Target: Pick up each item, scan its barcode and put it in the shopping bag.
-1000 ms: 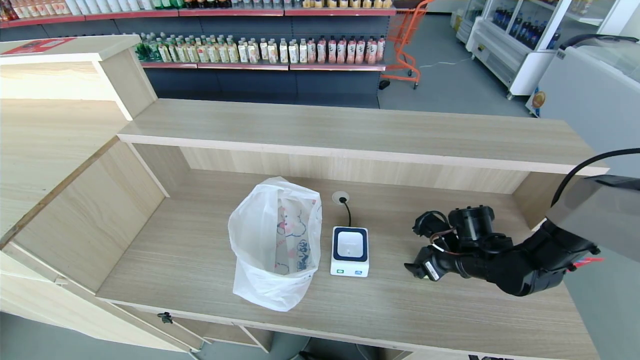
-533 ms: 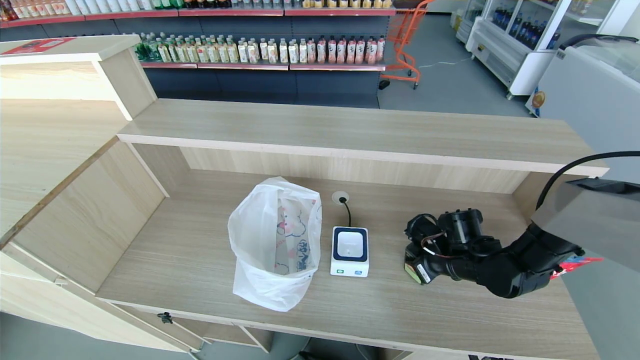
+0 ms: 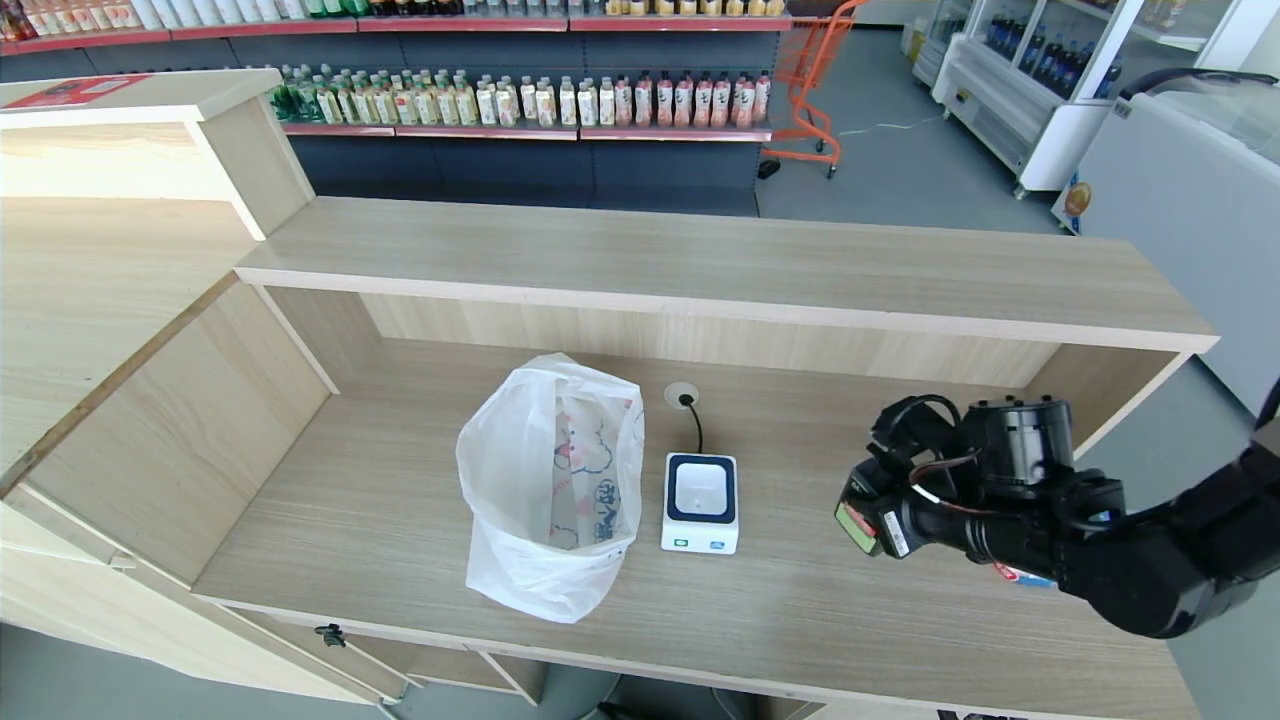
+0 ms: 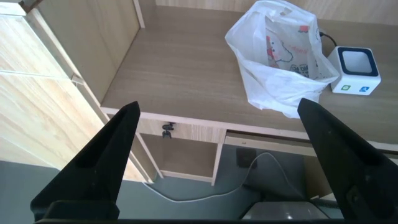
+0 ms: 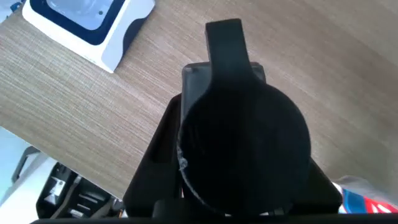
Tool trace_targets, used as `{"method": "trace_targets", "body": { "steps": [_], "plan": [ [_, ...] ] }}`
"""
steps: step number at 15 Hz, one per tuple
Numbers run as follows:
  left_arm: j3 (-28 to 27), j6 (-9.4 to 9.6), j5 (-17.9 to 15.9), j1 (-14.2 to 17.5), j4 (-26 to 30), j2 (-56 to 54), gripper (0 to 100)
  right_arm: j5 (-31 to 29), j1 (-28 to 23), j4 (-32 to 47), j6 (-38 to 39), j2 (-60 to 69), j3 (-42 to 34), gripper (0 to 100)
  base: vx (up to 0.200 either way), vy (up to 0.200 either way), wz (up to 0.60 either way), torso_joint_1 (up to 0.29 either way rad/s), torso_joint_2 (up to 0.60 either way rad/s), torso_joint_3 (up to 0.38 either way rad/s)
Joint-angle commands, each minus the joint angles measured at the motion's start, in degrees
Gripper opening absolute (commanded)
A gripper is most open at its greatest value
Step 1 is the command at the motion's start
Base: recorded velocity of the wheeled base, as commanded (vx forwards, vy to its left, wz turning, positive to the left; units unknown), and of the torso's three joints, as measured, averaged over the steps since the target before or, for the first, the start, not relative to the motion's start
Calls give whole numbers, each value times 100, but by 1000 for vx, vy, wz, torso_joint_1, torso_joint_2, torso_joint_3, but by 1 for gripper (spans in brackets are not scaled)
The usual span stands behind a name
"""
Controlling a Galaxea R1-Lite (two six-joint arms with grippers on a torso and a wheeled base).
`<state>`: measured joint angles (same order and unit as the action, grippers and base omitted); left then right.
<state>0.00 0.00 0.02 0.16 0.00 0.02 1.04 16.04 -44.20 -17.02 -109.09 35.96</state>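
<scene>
A white plastic shopping bag (image 3: 550,490) (image 4: 280,56) stands open on the wooden counter (image 3: 380,500), with a cartoon printed on it. Just to its right sits the white and blue scanner (image 3: 700,502) (image 4: 354,70) (image 5: 87,25). Further right, my right gripper (image 3: 860,515) hovers above the counter, shut on a dark round item (image 5: 242,149) whose green and red end (image 3: 850,522) faces the scanner. One black finger (image 5: 224,37) shows past the item. My left gripper (image 4: 217,162) hangs open off the counter's front edge, with nothing between its fingers.
A red and blue package (image 3: 1020,576) (image 5: 367,202) lies on the counter under my right arm. A raised shelf (image 3: 700,260) runs along the counter's back, with side walls at both ends. The scanner's cable (image 3: 692,420) runs to a hole behind it.
My right arm has lifted off the counter and swung right, away from the scanner, carrying the dark item. Bag and scanner have not moved.
</scene>
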Motion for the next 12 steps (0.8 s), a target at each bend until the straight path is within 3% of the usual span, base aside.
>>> {"method": "trace_targets", "body": {
  "steps": [1, 3, 5, 8, 10, 12],
  "plan": [
    [0, 0, -2, 2, 0, -2, 100, 28, -541, 17, -1401, 2208, -1390, 0, 0, 0, 0, 0, 0, 0],
    [0, 0, -2, 2, 0, -2, 100, 55, -558, 52, -2429, 2498, -1381, 0, 0, 0, 0, 0, 0, 0],
    [0, 0, -2, 2, 0, -2, 100, 336, -655, -115, -4415, 2665, -1390, 0, 0, 0, 0, 0, 0, 0],
    [0, 0, -2, 2, 0, -2, 100, 2217, -646, 536, -7694, 2595, -1381, 0, 0, 0, 0, 0, 0, 0],
    [0, 0, -2, 2, 0, -2, 100, 3043, -620, 1652, -10058, 2516, -1320, 0, 0, 0, 0, 0, 0, 0],
    [0, 0, 6, 2, 0, -2, 100, 3781, -497, 2188, -11781, 2322, -1302, 0, 0, 0, 0, 0, 0, 0]
  ]
}}
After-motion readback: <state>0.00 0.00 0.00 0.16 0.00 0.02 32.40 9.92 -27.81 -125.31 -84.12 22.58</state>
